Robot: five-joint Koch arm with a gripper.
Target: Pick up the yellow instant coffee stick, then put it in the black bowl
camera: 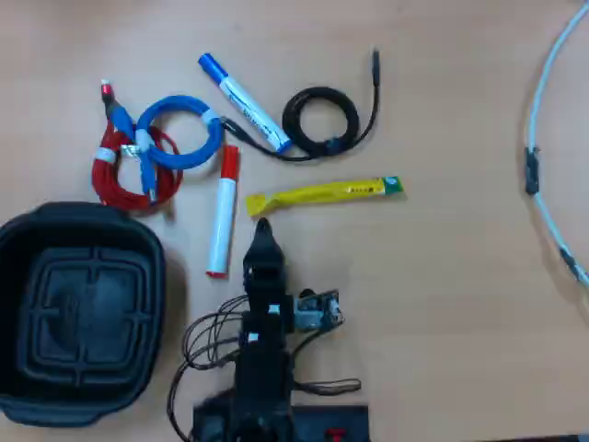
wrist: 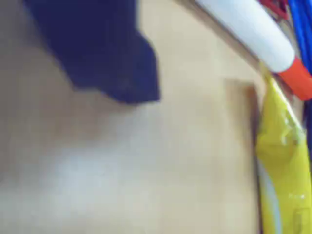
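Observation:
The yellow instant coffee stick (camera: 322, 192) lies flat on the wooden table, its green tip to the right in the overhead view. The wrist view shows it blurred along the right edge (wrist: 282, 161). My gripper (camera: 263, 226) points up the overhead view, its tip just below the stick's left end and apart from it. Only one dark narrow shape shows there, and the wrist view holds a single blurred dark jaw at the upper left, so I cannot tell how the jaws stand. The black bowl (camera: 153, 276) sits empty at the lower left.
A white marker with a red cap (camera: 221, 221) (wrist: 246, 24) lies just left of my gripper. Farther up are a blue-capped marker (camera: 241, 99), a coiled black cable (camera: 320, 120) and red and blue coiled cables (camera: 138, 157). A pale cable (camera: 543, 110) runs down the right edge.

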